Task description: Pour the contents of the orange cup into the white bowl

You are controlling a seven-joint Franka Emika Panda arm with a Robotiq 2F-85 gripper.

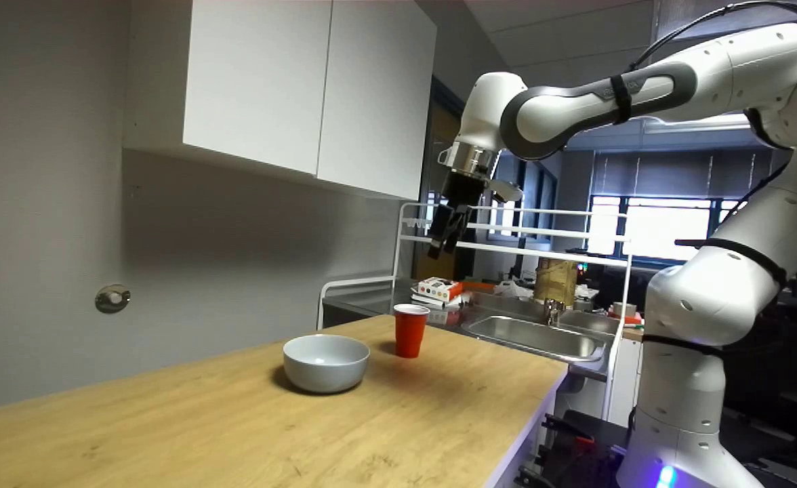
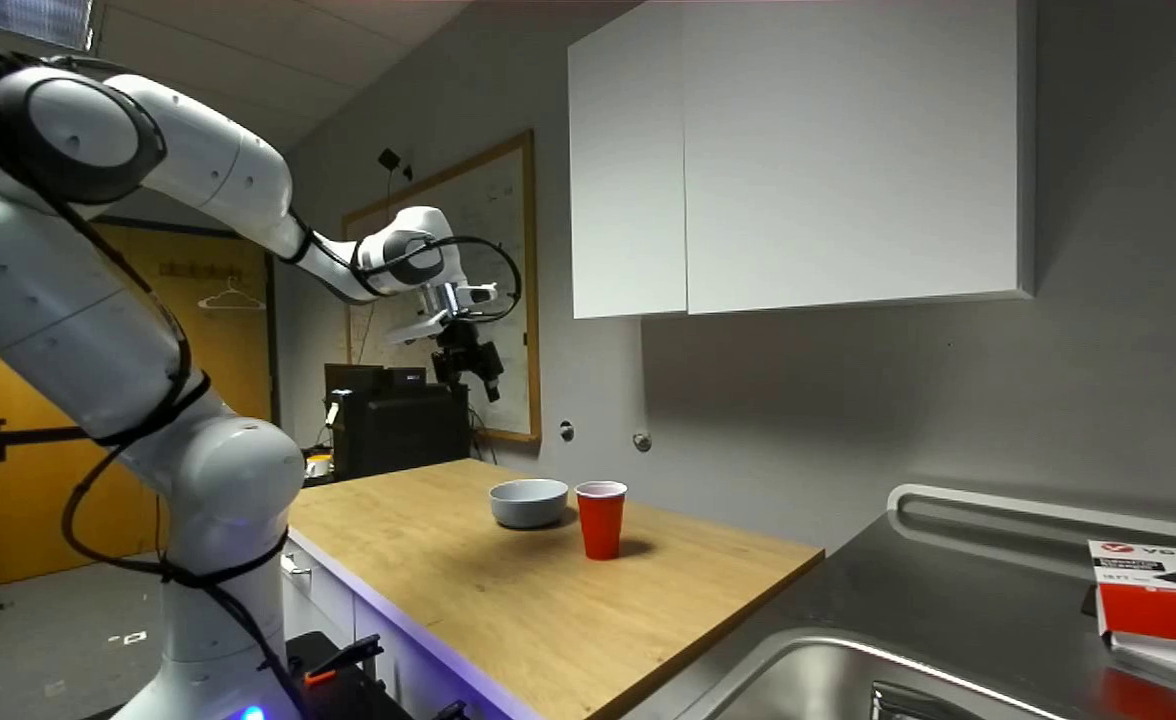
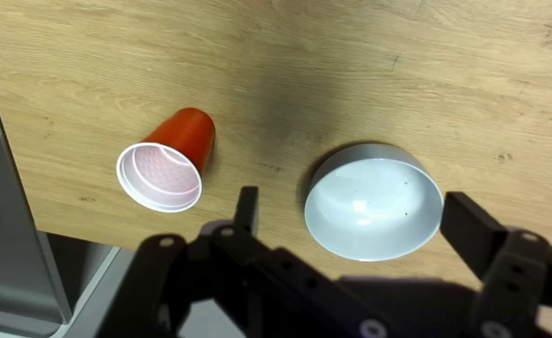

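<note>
The orange cup (image 1: 409, 337) stands upright on the wooden counter beside the white bowl (image 1: 326, 369). Both also show in an exterior view, the cup (image 2: 601, 527) and the bowl (image 2: 529, 508). In the wrist view the cup (image 3: 187, 131) is at the left; its white inside shows a bumpy pinkish bottom, and I cannot make out loose contents. The bowl (image 3: 374, 216) is at the right, with a few dark specks inside. My gripper (image 3: 351, 202) is open with nothing between its fingers. It hangs well above the counter, as the exterior views show (image 1: 442, 249) (image 2: 476, 388).
A white cabinet (image 1: 256, 81) hangs on the wall above the counter (image 1: 236, 434). A metal sink (image 1: 537, 337) and a red and white box (image 1: 439, 289) lie beyond the counter's end. A white rail frame (image 1: 541, 251) stands around the sink.
</note>
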